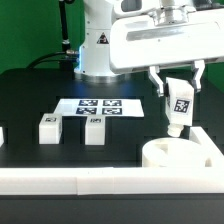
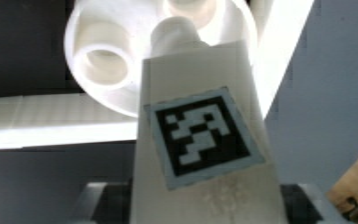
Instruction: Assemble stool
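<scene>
My gripper is shut on a white block leg with a black-and-white tag and holds it tilted just above the round white seat at the exterior view's right. In the wrist view the held leg fills the middle, its tip over the seat's recesses. Two more tagged legs lie on the black table at the exterior view's left.
The marker board lies flat behind the two lying legs. A long white bar edges the table's front, and also shows in the wrist view. The robot's base stands at the back.
</scene>
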Tool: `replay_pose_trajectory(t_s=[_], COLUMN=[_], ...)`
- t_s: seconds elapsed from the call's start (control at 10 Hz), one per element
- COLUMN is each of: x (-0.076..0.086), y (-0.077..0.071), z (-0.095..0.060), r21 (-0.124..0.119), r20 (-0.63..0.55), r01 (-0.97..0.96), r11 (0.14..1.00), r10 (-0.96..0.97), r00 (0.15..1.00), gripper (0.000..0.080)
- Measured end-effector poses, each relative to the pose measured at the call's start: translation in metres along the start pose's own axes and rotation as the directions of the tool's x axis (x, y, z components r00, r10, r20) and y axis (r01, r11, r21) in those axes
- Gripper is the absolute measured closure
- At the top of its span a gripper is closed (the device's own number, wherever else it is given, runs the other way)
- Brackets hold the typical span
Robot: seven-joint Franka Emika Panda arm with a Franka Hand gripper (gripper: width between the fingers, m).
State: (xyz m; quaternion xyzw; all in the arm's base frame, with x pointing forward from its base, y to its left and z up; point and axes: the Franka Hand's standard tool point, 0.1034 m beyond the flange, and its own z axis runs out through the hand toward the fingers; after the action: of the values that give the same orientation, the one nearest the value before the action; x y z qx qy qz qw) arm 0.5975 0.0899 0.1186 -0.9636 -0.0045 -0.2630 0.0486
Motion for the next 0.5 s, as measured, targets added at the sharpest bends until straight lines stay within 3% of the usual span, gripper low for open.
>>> replay_pose_trajectory(t_s=[0.3,0.5], x=[-0.001,0.014], y=[-0.002,-0.018], z=[0.001,0.014], r21=[0.002,0.019], r20=[0.004,-0.014], r01=[0.006,0.026], r11=[1.0,0.999], r10=[-0.006,-0.025], r00=[1.0,1.0], gripper=[0.0472,0.0472])
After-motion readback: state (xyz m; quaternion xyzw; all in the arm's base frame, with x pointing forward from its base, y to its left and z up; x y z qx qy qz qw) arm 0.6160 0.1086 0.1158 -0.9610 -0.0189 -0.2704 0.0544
